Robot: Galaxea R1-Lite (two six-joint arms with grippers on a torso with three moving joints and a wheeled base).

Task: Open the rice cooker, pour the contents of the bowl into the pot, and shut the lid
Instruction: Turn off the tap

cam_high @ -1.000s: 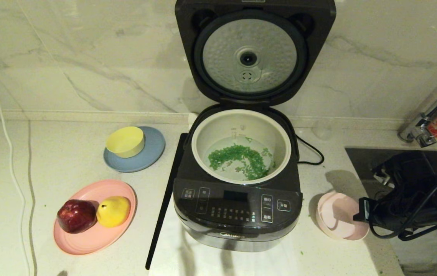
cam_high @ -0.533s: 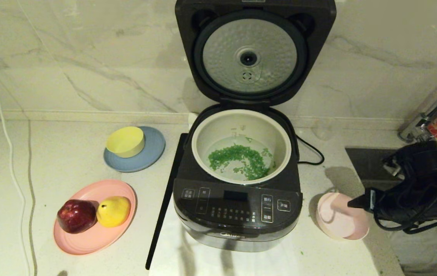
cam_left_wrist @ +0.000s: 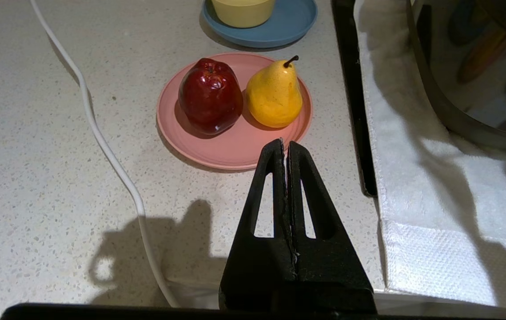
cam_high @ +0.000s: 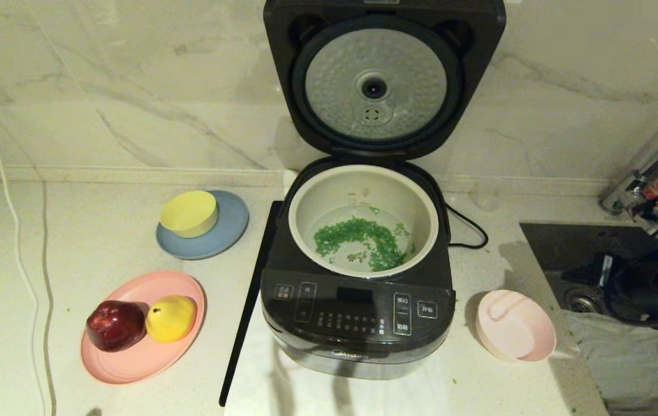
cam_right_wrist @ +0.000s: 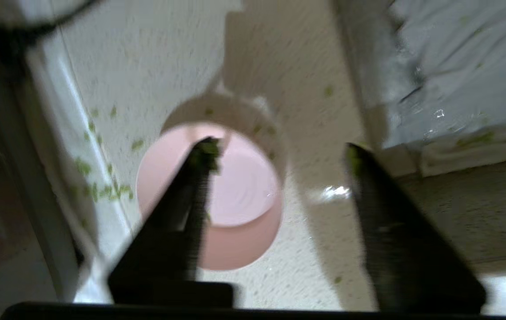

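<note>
Bowl released and empty on counter right of rice cooker, right gripper spread open and backed off toward sink, contents in pot, left gripper parked shut, only lid closing left.

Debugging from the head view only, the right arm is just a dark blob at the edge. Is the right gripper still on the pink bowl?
Observer: No. In the right wrist view the right gripper is open, above the bowl, nothing between its fingers.
Operator: Bowl emptied?
Observer: Yes, its inside is bare; green bits cling to one fingertip.
Operator: Any spill?
Observer: Bits of the contents lie scattered on the counter beside the bowl.
Operator: Left arm?
Observer: Parked; the left gripper is shut, near the pink plate holding an apple and a pear.
</note>
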